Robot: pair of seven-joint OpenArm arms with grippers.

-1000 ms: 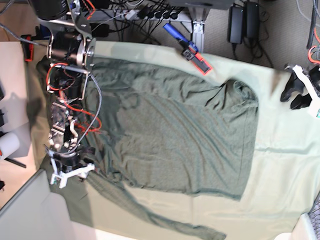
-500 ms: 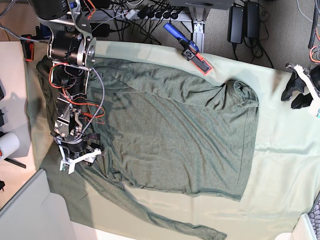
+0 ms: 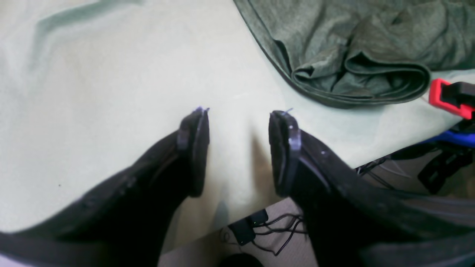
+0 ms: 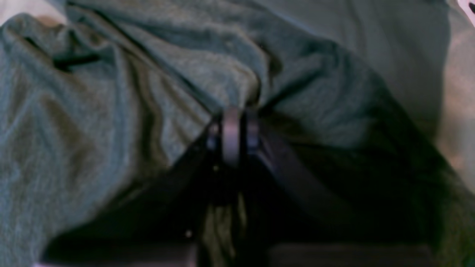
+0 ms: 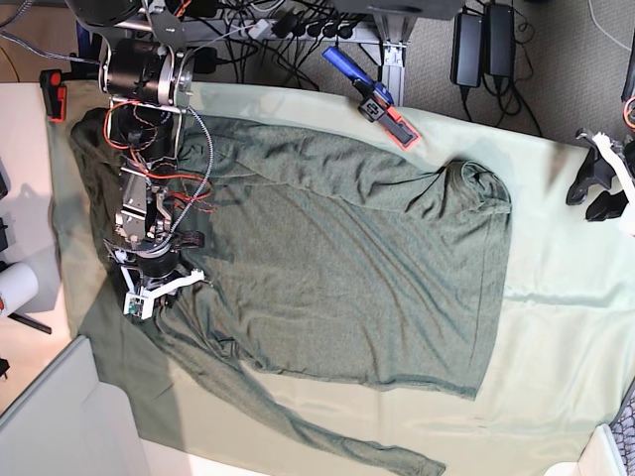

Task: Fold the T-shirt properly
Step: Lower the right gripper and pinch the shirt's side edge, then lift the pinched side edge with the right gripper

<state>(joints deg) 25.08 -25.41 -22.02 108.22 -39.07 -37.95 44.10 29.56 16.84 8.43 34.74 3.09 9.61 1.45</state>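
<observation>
Presently, T-shirt (image 5: pixel 367 278): spread across the pale cloth (image 5: pixel 556 327), one sleeve trailing toward the near edge
Right gripper (image 4: pixel 235 128): clamped on the T-shirt's bunched fabric
Left gripper (image 3: pixel 239 152): fingers apart, beside the shirt
Lift: low, slow, checking that no layer slips
Sleeve: lay inward, then smooth creases

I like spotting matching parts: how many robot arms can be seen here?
2. One arm is on the left of the overhead picture, over the shirt; the other is at its right edge, partly cut off.
</observation>
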